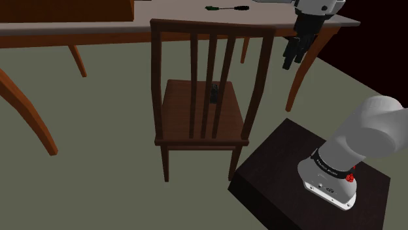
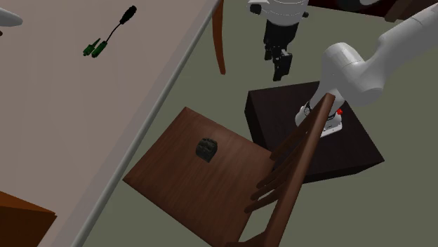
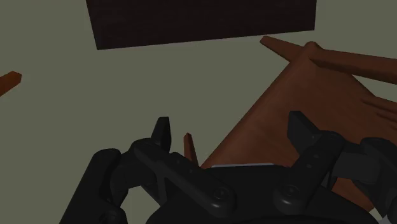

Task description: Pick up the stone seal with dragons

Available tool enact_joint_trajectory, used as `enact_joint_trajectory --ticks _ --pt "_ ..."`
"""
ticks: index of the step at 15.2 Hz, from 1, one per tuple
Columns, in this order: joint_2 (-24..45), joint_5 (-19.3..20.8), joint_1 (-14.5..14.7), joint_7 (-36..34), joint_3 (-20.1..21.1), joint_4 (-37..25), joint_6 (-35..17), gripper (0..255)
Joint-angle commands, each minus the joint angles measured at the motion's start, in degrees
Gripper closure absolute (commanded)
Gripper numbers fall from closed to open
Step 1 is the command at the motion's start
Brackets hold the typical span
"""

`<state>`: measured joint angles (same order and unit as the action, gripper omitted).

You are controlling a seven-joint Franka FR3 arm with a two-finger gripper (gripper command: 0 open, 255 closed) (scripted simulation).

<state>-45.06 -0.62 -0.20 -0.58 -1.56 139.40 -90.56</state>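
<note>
We find the stone seal point(image 1: 214, 93), a small dark lump, sitting on the seat of the brown wooden chair point(image 1: 196, 108), near the middle of the seat and away from the backrest. The shoulder view gives it to us between two slats of the backrest. The second exterior view looks down on the chair point(image 2: 182, 179) and shows the stone seal point(image 2: 206, 148) whole, with bare seat all around it.

The gripper point(image 1: 292, 55) hangs at 2 o'clock from the seal in the shoulder view, well apart from it. In the second exterior view the gripper point(image 2: 279, 59) lies at 1 o'clock from the seal, by the far edge of the stand point(image 2: 281, 105).

The wrist view settles the gripper point(image 3: 231, 127): its fingers point(image 3: 163, 130) stand spread apart, grasping nothing, with the floor point(image 3: 127, 83) and the chair's edge point(image 3: 305, 95) beyond them.

On the bench point(image 2: 70, 119) lies a black-and-green cable point(image 2: 109, 35), at 11 o'clock from the seal.
</note>
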Motion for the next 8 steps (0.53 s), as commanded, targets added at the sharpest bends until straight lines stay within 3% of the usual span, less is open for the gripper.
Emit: enact_joint_trajectory --ticks 1,8 --pt "0.0 0.0 0.0 0.0 0.0 0.0 0.0 0" --pt "10.4 -3.2 1.3 -8.4 6.1 -0.4 -12.0 0"
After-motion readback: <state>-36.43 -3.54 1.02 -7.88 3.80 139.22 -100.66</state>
